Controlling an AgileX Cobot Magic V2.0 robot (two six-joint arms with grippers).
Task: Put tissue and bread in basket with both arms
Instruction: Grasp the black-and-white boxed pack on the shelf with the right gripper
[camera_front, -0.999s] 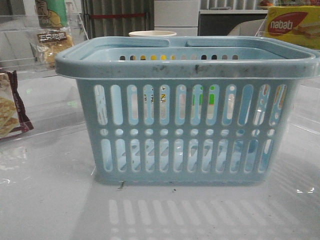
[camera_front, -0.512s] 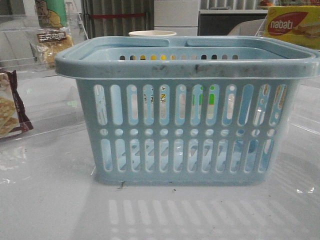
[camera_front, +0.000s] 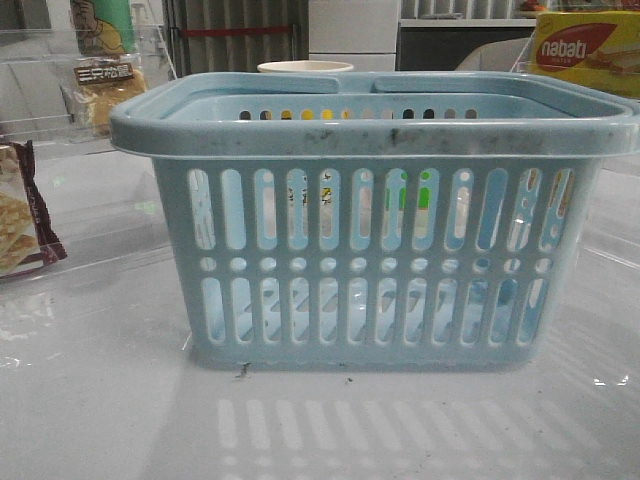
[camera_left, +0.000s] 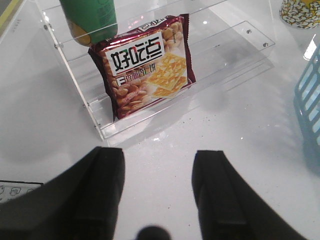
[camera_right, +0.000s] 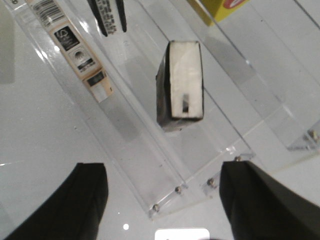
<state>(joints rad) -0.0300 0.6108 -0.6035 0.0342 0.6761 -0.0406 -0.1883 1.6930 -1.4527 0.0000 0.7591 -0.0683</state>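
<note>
Jaws on both arms are spread wide and empty, so nothing's done yet imo: right gripper faces the tissue on its clear shelf, bread sits back left, basket waits mid-table, apparently without either item.

We read "nabati" in white letters on the red oval of the yellow box behind the basket. The maroon-edged cracker bag carries large dark Chinese characters, "好吃点", on its white panel. White characters on the bread's dark brown label are too small to read.
</note>
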